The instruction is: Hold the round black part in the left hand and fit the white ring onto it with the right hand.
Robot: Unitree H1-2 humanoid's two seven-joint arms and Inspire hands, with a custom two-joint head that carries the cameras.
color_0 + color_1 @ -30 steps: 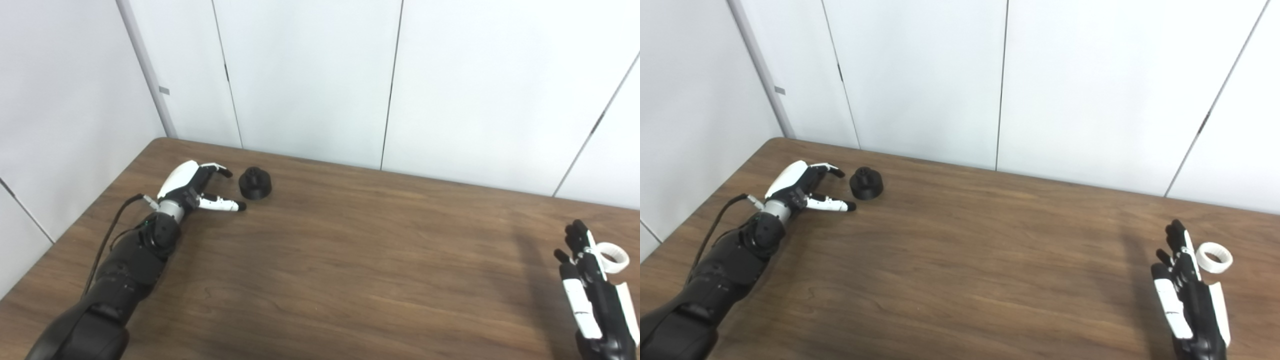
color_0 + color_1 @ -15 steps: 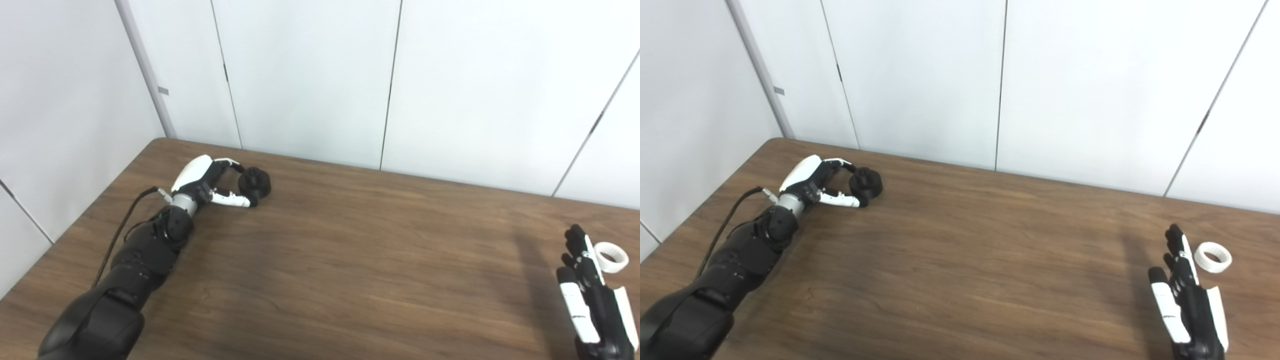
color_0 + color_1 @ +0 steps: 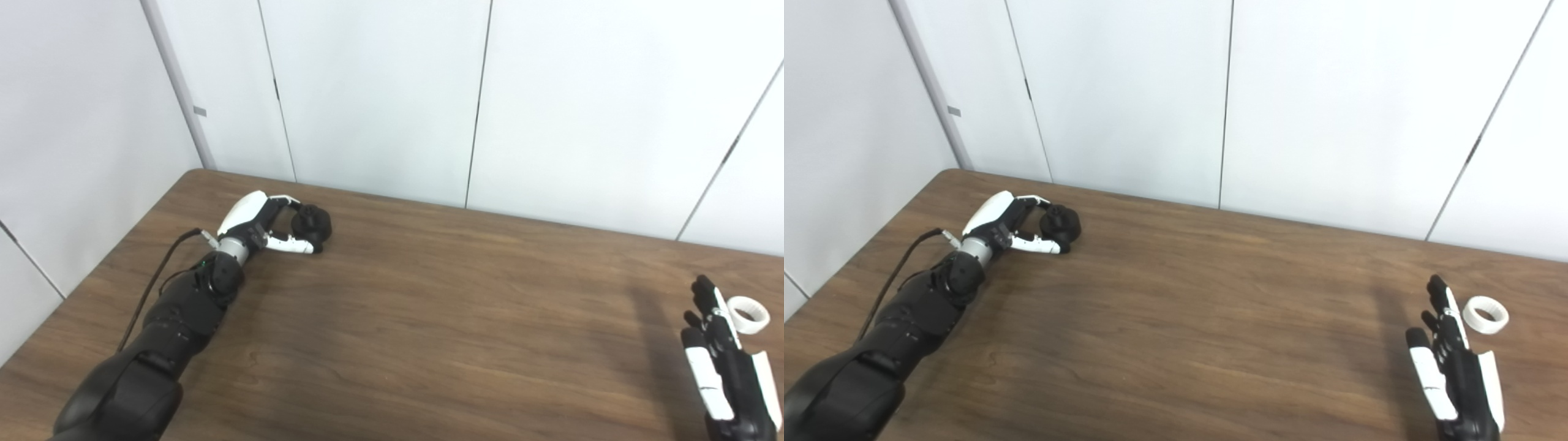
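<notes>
We saw the round black part [image 3: 313,224], a squat matte disc with a narrower knob on top, sitting on the wooden table [image 3: 429,306] near its far left corner. Our left hand [image 3: 263,223] cupped it, thumb and fingers touching its sides, though we could not tell whether the grip was firm. The white ring [image 3: 1486,315], a plain short band, lay flat near the table's right edge, just beyond our right hand [image 3: 1454,370], whose fingers were extended and held nothing. We read no writing on either part.

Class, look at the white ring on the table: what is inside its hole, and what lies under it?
Inside the white ring only bare brown table shows. The ring lies flat on it; the right hand partly covers it in the left eye view.
</notes>
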